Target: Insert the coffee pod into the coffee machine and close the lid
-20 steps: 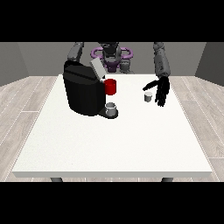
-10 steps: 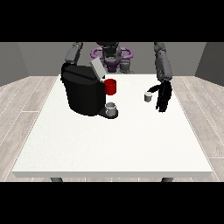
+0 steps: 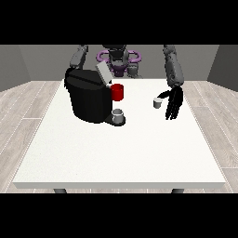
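A small grey coffee pod stands upright on the white table, right of centre. The hand at the view's right hangs just beside the pod on its right, fingers straight and pointing down, thumb reaching towards the pod; it holds nothing. The black coffee machine stands at the left, its grey lid tilted up and open. A grey cup rests on the machine's drip base. The hand at the view's left is partly hidden behind the machine; its arm and part of the hand show.
The machine's red pod holder is above the grey cup. The robot's torso is at the table's far edge.
The hand at the view's right has come down and slightly towards the camera, staying beside the pod. The pod and the machine have not moved.
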